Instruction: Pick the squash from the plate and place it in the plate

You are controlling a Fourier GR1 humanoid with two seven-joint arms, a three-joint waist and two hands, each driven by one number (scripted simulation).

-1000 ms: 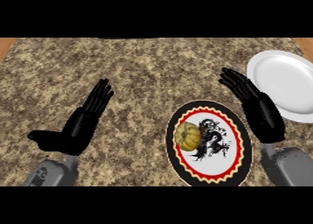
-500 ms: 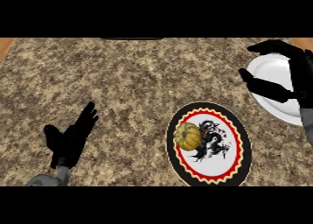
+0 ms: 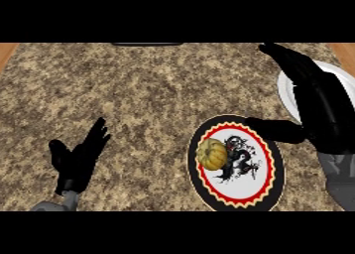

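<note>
A yellow-green squash [image 3: 211, 154] lies on the left part of a round plate with a black rim, red scalloped border and black figure [image 3: 263, 191], low on the counter at centre right. A plain white plate [image 3: 286, 96] sits at the right edge, mostly hidden behind my right hand [image 3: 323, 106]. That hand is open, fingers stretched toward the far side, thumb reaching over the patterned plate's upper right rim, apart from the squash. My left hand [image 3: 78, 158] rests open at the lower left, fingers up, far from both plates.
The speckled brown stone counter [image 3: 137, 94] fills the view, with wooden strips at the far left and right top corners. A dark object's edge [image 3: 147, 44] shows at the counter's far side.
My right hand has come down and toward me from the far right, now covering the white plate with its thumb over the patterned plate. The left hand has barely moved. The squash has stayed put.
</note>
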